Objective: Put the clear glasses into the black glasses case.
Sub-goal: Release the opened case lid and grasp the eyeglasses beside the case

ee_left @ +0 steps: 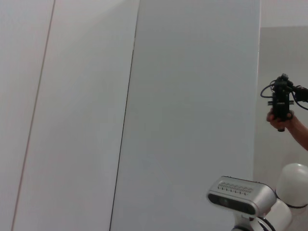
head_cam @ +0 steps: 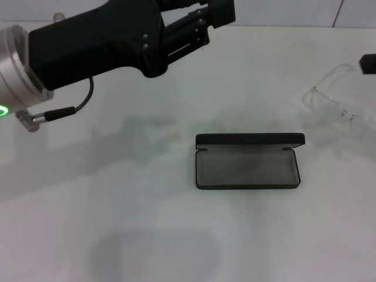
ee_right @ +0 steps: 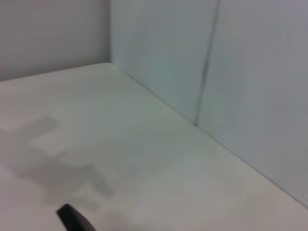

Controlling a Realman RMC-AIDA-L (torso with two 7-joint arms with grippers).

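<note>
**Open black case and clear glasses on a white table, left arm raised above**

No brand, label or readable writing shows on anything in view.

The clear glasses (head_cam: 341,104) are fully transparent and colourless, with wraparound lenses and clear arms. They lie on the white table (head_cam: 147,211) at the far right of the head view, well apart from the case and beyond it to the right. Part of the frame runs off the picture's right edge.

The black glasses case (head_cam: 247,161) lies near the middle of the table. It is a flat rectangle with rounded corners, hinged along its far side, with the lid standing open. The grey lining of the lower tray is bare; nothing lies in it.

The left gripper (head_cam: 214,14) hangs above the far left of the table, at the end of a black arm with a silver wrist ring and a green light. It holds nothing, and how far its fingers are parted cannot be told.

A small black part (head_cam: 368,63) at the right edge, just above the glasses, may belong to the right arm; its gripper cannot be made out.
</note>
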